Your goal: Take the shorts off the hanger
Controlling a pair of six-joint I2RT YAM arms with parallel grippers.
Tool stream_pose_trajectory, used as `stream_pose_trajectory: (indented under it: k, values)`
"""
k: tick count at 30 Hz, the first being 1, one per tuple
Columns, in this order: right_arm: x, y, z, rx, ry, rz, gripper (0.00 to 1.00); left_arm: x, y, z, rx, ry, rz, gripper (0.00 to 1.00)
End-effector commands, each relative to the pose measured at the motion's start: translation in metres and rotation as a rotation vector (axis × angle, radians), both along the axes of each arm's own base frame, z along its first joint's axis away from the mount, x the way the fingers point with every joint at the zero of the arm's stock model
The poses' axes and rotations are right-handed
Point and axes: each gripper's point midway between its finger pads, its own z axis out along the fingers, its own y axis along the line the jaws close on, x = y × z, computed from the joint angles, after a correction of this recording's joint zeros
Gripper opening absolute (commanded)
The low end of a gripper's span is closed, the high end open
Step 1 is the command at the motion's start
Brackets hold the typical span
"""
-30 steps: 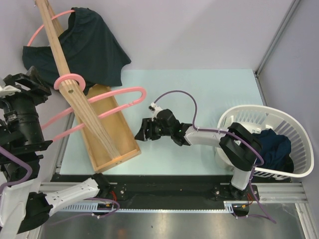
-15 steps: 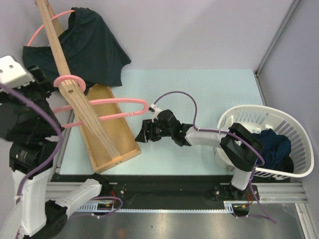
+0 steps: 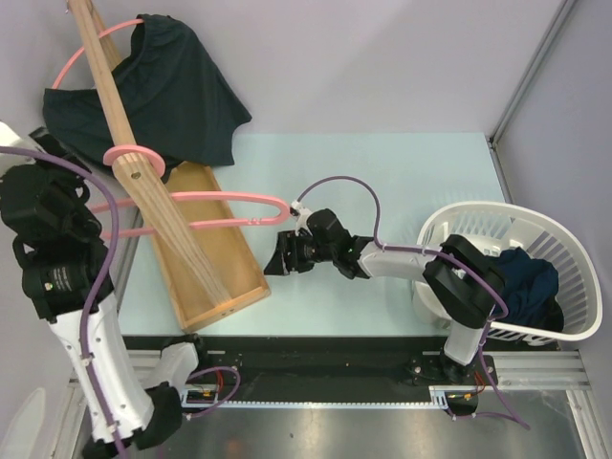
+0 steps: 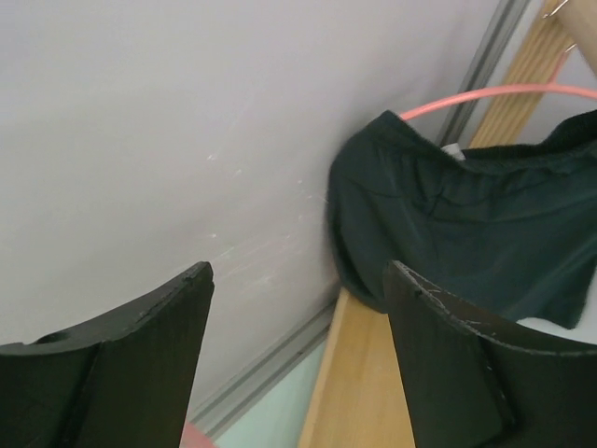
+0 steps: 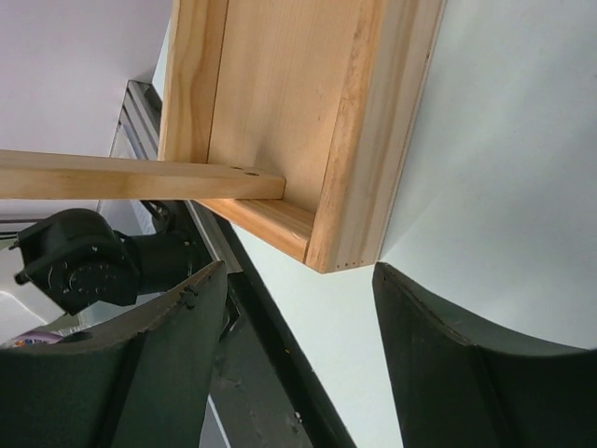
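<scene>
From above, the dark green shorts (image 3: 163,91) are seen draped over a pink hanger (image 3: 65,69) on the wooden stand (image 3: 212,244), evidently hung for pulling off, while the navy shorts (image 3: 526,282) lie in the white basket (image 3: 535,215). In the left wrist view, the left gripper (image 4: 298,280) is shown wide and empty, aimed at the wall beside the hanging garment. In the right wrist view, the right gripper (image 5: 298,280) is shown spread and empty beside the stand's base corner.

Two shorts (image 3: 182,91), two pink hangers (image 3: 239,195), one wooden stand (image 3: 206,239), one white basket (image 3: 497,207), two hands (image 3: 277,256).
</scene>
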Motion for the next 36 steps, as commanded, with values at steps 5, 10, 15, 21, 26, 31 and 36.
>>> stream_pose_trajectory:
  k: [5, 10, 15, 21, 26, 31, 36]
  values:
    - [-0.012, -0.003, 0.016, 0.041, -0.01, 0.083, 0.69, 0.066, 0.013, -0.003, -0.318, -0.143, -0.244, 0.8]
    - [-0.026, -0.005, 0.021, 0.063, 0.036, 0.126, 0.7, 0.099, 0.027, 0.009, -0.365, -0.281, -0.331, 0.76]
    - [-0.031, -0.014, 0.028, 0.052, 0.048, 0.138, 0.72, 0.13, 0.027, 0.025, -0.405, -0.401, -0.446, 0.66]
    - [-0.025, -0.027, 0.045, 0.057, 0.033, 0.115, 0.75, 0.15, 0.045, 0.022, -0.502, -0.556, -0.438, 0.63]
    - [-0.021, -0.031, 0.054, 0.059, 0.01, 0.082, 0.76, 0.164, 0.056, 0.014, -0.478, -0.518, -0.43, 0.61]
    - [-0.021, -0.027, 0.055, 0.078, 0.025, 0.085, 0.77, 0.135, 0.053, 0.0, -0.318, -0.344, -0.359, 0.69]
    - [-0.02, -0.024, 0.062, 0.113, 0.025, 0.094, 0.77, 0.143, 0.048, -0.043, -0.325, -0.166, -0.413, 0.74]
